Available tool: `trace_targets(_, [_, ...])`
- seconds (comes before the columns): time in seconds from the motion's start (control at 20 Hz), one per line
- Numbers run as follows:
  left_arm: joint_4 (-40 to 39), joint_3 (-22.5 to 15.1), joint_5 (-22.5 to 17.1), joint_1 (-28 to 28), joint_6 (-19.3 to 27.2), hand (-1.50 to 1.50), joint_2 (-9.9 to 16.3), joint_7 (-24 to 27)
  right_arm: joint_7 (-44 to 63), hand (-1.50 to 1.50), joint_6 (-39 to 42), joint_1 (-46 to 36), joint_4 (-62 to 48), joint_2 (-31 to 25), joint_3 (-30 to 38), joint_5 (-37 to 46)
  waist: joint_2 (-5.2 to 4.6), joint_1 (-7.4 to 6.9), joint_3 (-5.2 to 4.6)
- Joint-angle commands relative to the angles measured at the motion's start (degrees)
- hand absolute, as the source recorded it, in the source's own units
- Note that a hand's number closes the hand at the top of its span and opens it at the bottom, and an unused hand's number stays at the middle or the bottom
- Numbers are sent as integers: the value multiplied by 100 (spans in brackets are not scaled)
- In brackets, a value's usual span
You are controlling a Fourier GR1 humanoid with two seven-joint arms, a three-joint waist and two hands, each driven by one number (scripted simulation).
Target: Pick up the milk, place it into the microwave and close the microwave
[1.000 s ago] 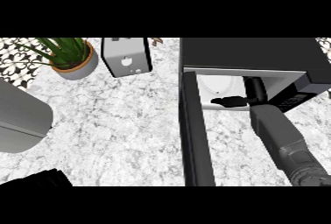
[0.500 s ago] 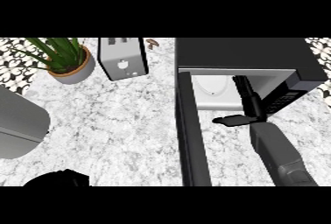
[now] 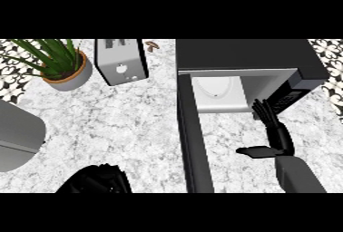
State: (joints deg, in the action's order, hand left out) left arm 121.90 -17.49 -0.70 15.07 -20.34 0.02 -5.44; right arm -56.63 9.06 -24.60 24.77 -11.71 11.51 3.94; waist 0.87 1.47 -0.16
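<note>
Head view, looking steeply down at a marble counter [image 3: 134, 122]. The right hand [image 3: 273, 131] shows at the right side, its grey forearm [image 3: 298, 174] coming up from the lower edge. Its fingers [image 3: 262, 108] are straight and point away from the robot toward the mouth of the microwave [image 3: 248, 54]; the thumb [image 3: 251, 152] sticks out sideways to the left. The hand is empty, with nothing between thumb and fingers.

Just ahead of the fingertips and slightly to their left, the round white turntable plate lies inside the microwave's lit cavity, apart from the hand. The microwave door [image 3: 193, 145] is swung open and is seen edge-on as a dark bar running toward the robot, left of the right hand. The control panel [image 3: 289, 97] lies just right of the fingertips.

The left hand [image 3: 100, 179] shows at the lower edge, well to the left of the door; its dark fingers appear bunched, but whether they are curled closed cannot be told.

Far left of the right hand, at the back of the counter, stand a toaster [image 3: 120, 61] and a potted plant [image 3: 60, 63]. A grey rounded object [image 3: 17, 136] lies at the left edge.
</note>
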Motion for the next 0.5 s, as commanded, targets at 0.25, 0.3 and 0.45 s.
trace_targets(0.25, [-1443,-1034,755,-1429,828,150,-2,219,-19,-150,629,1905,1726,-442,-131,-335,-47,124,1])
trace_targets(0.3, [-1761,-999,831,-1458,738,150,-2,460,95,-150,525,2104,2162,-179,-253,-373,-46,106,-2])
trace_targets(0.45, [-2545,-1458,1006,-1787,1021,150,-2,505,-72,-150,754,2679,2550,-401,-243,-513,-64,116,3])
